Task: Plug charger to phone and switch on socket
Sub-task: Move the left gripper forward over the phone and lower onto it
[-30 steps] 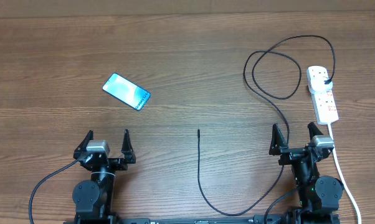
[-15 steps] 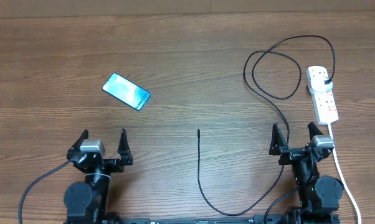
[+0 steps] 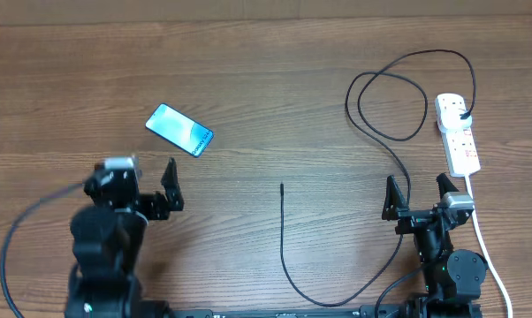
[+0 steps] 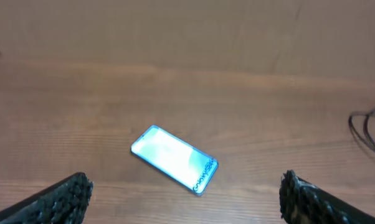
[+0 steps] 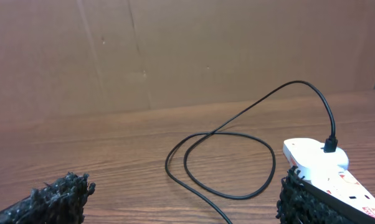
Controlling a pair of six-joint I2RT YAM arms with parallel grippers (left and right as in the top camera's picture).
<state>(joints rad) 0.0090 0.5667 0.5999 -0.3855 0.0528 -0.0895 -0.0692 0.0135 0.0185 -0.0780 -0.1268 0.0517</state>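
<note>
The phone point(image 3: 179, 129) lies flat on the table at the left, its teal screen lit; it also shows in the left wrist view point(image 4: 174, 159). My left gripper point(image 3: 144, 175) is open and empty, a little below the phone. The charger cable point(image 3: 282, 238) runs from a free tip near the table's middle, loops at the back right, and its black plug sits in the socket point(image 3: 458, 132), a white power strip at the far right. The cable loop point(image 5: 222, 162) and the socket point(image 5: 318, 163) show in the right wrist view. My right gripper point(image 3: 418, 187) is open and empty, just below the socket.
The strip's white cord point(image 3: 489, 252) runs down the right edge past my right arm. A brown cardboard wall point(image 5: 175, 50) stands behind the table.
My left arm has lifted and moved up and left toward the phone. The right arm, phone, cable and socket have not moved.
</note>
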